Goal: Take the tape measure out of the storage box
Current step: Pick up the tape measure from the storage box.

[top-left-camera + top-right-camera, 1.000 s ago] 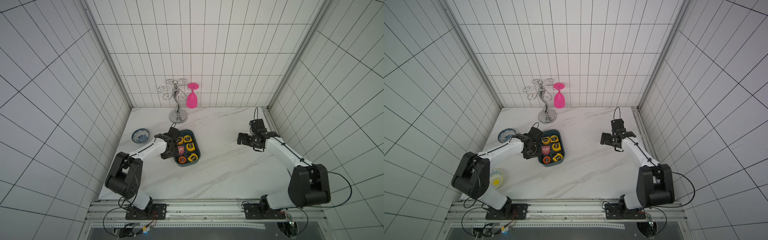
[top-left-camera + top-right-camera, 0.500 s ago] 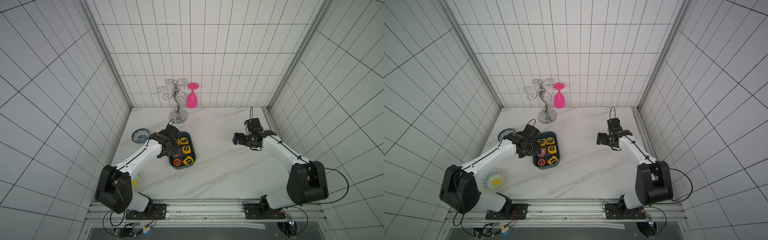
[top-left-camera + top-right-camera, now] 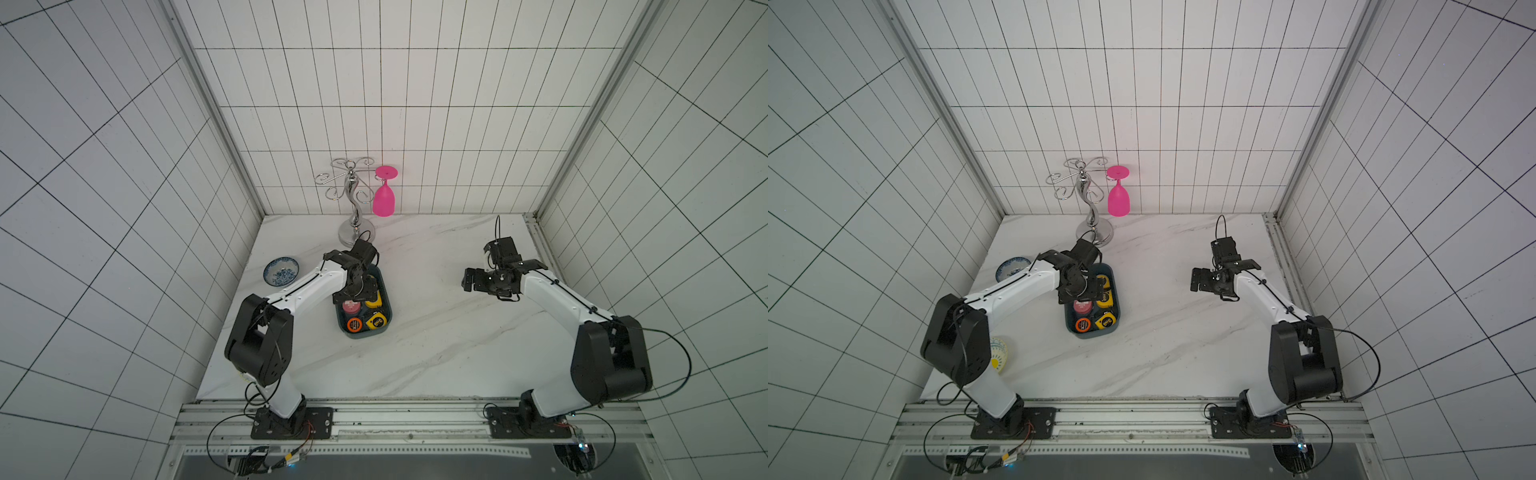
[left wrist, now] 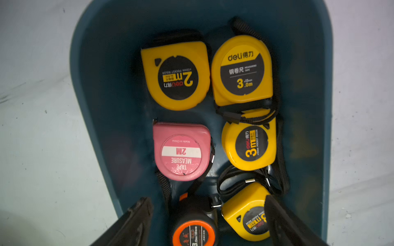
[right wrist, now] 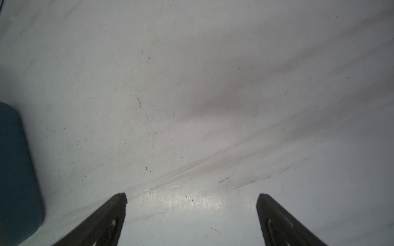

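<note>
Left wrist view: six tape measures lie flat in the storage box (image 4: 100, 89), in two rows of three along the box's long axis. At the end of the box nearest the robot's bases lies the orange-and-black tape measure (image 4: 193, 231) with a yellow tape measure (image 4: 248, 215) just beside it. The pink tape measure (image 4: 181, 151) comes next in the orange one's row.

The left tool (image 4: 206, 200) hangs over the middle pair with its fingers (image 4: 136, 221) spread, pinching nothing. The line from finger to finger runs across the box's short axis, so both middle measures lie between the fingers at once. The pink one is closer to the middle of the gap. How high the tool is above them I cannot tell.

I judge that the coming move turns on this sideways offset. The tool needs to centre on one measure, with a finger going down into the narrow seam between the pair, or it may close on two. Black wrist straps (image 4: 281, 166) loop around the yellow ones and could be caught.

The right tool (image 5: 191, 196) is spread wide too, holding nothing, over bare bench (image 5: 191, 85) well apart from the box. The left arm is plainly the nearer.
</note>
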Tool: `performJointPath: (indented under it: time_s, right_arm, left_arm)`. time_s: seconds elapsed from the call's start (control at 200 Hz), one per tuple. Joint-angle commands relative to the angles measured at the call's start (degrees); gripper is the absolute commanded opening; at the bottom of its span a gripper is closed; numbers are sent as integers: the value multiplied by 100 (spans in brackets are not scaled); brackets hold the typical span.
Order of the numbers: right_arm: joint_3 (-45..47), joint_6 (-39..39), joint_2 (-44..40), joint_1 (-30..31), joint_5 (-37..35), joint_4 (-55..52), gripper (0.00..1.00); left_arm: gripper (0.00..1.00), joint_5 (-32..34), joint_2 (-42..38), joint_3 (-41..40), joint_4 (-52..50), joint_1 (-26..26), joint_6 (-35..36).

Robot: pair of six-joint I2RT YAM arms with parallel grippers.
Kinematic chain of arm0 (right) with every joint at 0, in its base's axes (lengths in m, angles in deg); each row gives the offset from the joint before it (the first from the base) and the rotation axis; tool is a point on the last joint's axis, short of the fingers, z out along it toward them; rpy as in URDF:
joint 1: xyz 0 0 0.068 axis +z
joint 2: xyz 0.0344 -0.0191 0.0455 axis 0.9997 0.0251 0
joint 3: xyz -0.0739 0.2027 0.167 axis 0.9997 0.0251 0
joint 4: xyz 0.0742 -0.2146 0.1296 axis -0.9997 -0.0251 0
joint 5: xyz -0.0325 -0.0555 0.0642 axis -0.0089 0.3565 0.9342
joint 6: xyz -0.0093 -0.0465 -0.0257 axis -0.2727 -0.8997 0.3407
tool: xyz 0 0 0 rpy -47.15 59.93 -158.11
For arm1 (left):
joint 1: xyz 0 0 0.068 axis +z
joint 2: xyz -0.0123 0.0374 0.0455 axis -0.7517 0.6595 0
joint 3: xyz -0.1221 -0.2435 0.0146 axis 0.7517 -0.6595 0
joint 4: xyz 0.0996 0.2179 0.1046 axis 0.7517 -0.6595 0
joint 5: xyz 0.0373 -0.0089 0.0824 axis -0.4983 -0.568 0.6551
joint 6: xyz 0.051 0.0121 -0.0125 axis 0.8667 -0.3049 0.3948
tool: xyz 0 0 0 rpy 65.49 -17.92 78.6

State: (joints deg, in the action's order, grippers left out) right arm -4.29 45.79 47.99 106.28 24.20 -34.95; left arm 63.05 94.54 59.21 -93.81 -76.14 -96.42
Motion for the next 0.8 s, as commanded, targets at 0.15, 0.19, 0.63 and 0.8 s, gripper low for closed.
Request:
performJointPath:
  time_s: [0.15,0.19,0.63,0.8]
  right_arm:
    - [-287,60,93,46,158,-104,99]
    - [-284,69,101,48,167,-97,99]
    - [-307,95,207,47,203,-51,99]
    - [-290,113,241,40,221,-33,99]
  left_arm:
    - [83,34,272,80,28,261,196]
    - [83,32,304,75,66,270,225]
    - [78,284,799,264,101,332,434]
    - [78,387,941,195,121,339,380]
